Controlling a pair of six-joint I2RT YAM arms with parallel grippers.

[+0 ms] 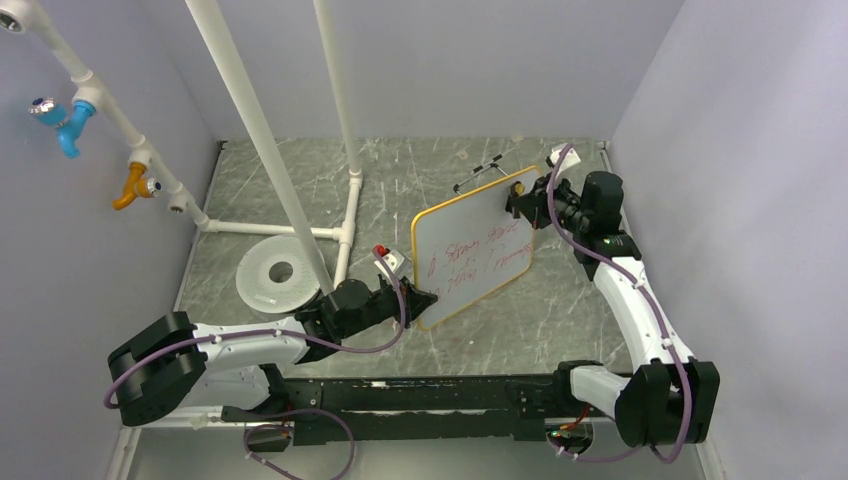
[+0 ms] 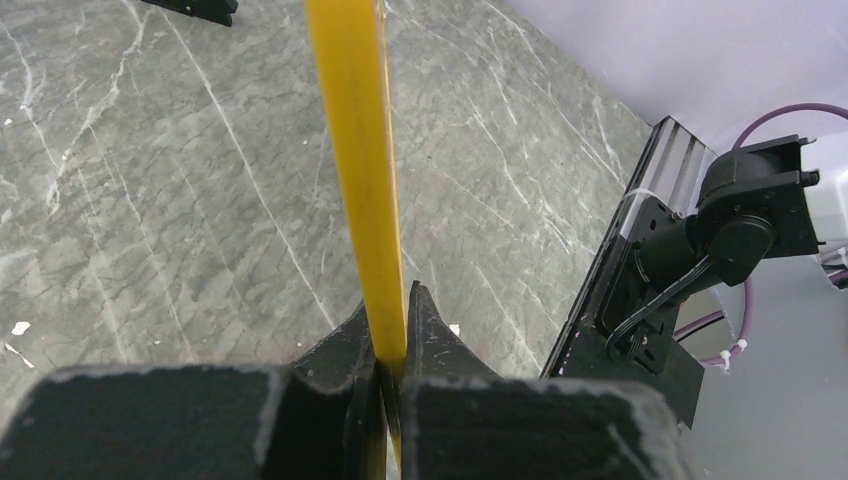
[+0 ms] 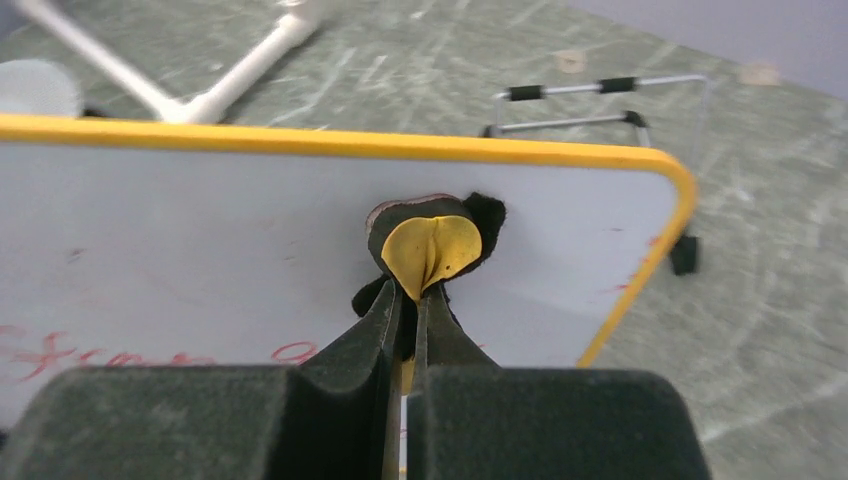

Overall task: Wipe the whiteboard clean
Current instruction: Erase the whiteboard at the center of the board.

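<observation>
The only writing present is a red handwritten scrawl (image 1: 480,256) on the face of the whiteboard (image 1: 447,225). In the right wrist view it lies left of the right gripper (image 3: 412,292). No word, number, label or brand is legible.
</observation>
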